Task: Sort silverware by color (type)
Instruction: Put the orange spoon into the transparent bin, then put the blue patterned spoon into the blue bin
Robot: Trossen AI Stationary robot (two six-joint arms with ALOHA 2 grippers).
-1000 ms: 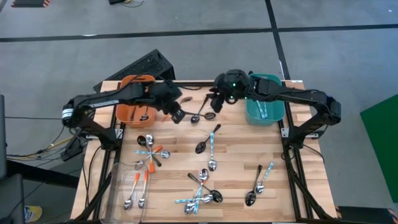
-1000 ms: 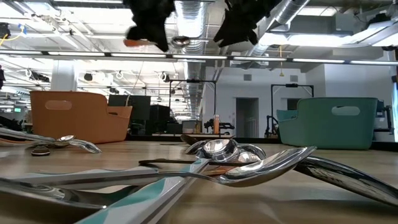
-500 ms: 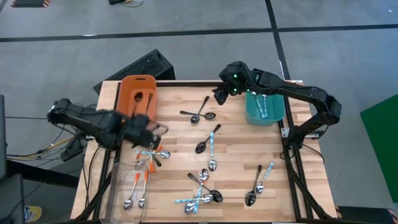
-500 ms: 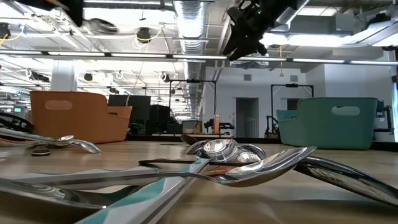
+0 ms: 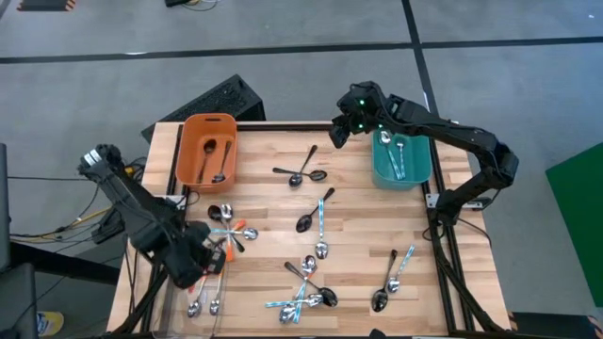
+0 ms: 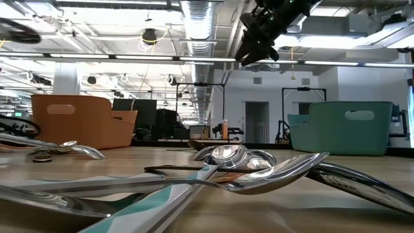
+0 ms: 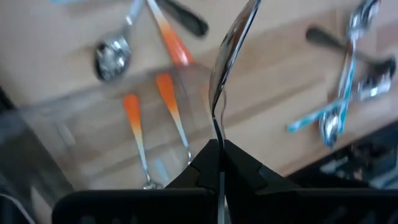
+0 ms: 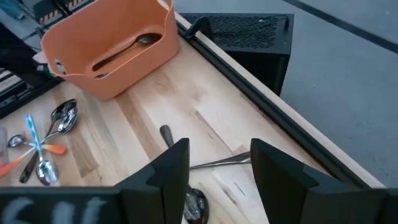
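While the left gripper (image 5: pixel 196 260) hung over the clear tray (image 5: pixel 175 273) at the table's near left corner in the high view, the right gripper (image 5: pixel 341 132) was poised well apart from it, near the far edge, between the teal bin (image 5: pixel 380 169) and the orange bin (image 5: pixel 188 151), with two dark spoons (image 5: pixel 301 171) lying just nearer on the wood. From the low view only the right gripper (image 6: pixel 259 39) was plain, high above the table. In the left wrist view the left gripper (image 7: pixel 219 149) was pressed together on the handle of a spoon (image 7: pixel 233 50) seen edge-on, bowl outward, its handle colour hidden; below it two orange spoons (image 7: pixel 169 99) lay in the tray (image 7: pixel 56 130). To do the drop well, the arm should probably lower until the spoon is inside the tray walls and beside those two before letting go, so it cannot bounce out. In the right wrist view the right gripper (image 8: pixel 214 162) was spread and empty above a dark spoon (image 8: pixel 165 133); a good pick would likely straddle the handle square-on.
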